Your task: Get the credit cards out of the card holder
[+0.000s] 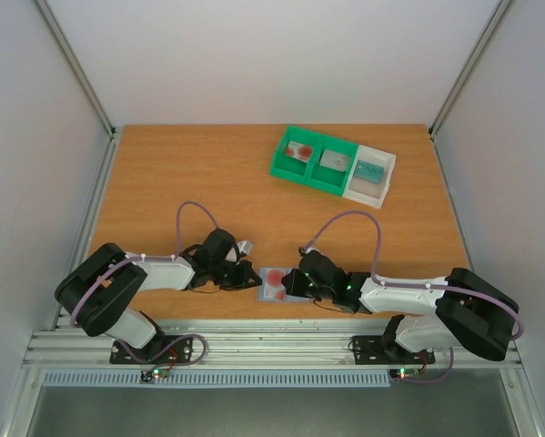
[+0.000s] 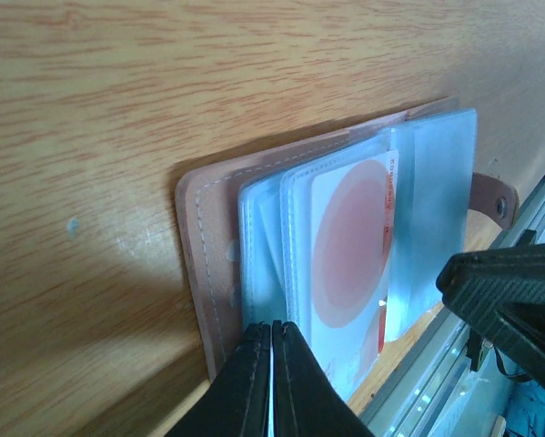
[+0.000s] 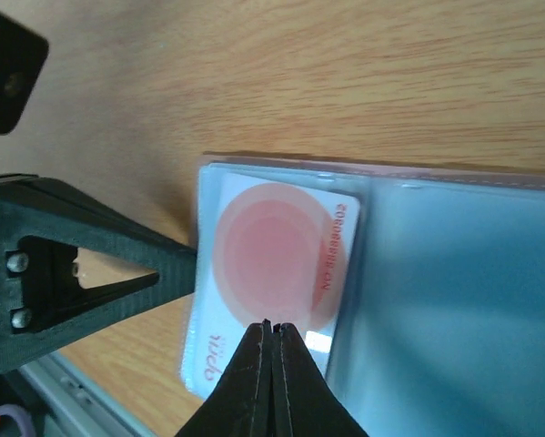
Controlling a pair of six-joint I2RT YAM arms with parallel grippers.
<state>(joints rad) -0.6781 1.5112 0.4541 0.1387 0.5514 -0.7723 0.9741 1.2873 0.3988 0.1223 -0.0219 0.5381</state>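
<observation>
Near the front edge of the table [image 1: 181, 173], on my left, the left gripper [image 2: 272, 328] reaches in low. Its two fingers are pressed together with no gap I can make out, and the tips sit on the near edge of the card holder [image 2: 204, 237]. I cannot tell whether a sleeve is pinched between them or they only bear down on it.

The holder lies open and flat on the wood between the two grippers. From the left wrist I see a tan stitched cover underneath, clear bluish sleeves fanned on top, and a strap [image 2: 492, 198] with a snap sticking out at the far end.

A whitish card with a big red round blotch [image 3: 272, 255] is in the holder's left panel, under or partly out of the clear plastic; I can't say which.

From the right, the right gripper [image 3: 272, 326] has its jaws closed tight, tips meeting over the lower part of that red blotch, seemingly touching the card's face.

Well apart, toward the table's far right, stands a green and white tray [image 1: 308, 180]. It holds a red-marked card [image 1: 299, 150] in the left green compartment, a greyish card [image 1: 334, 160] in the middle one and a teal card [image 1: 370, 170] in the white one.
</observation>
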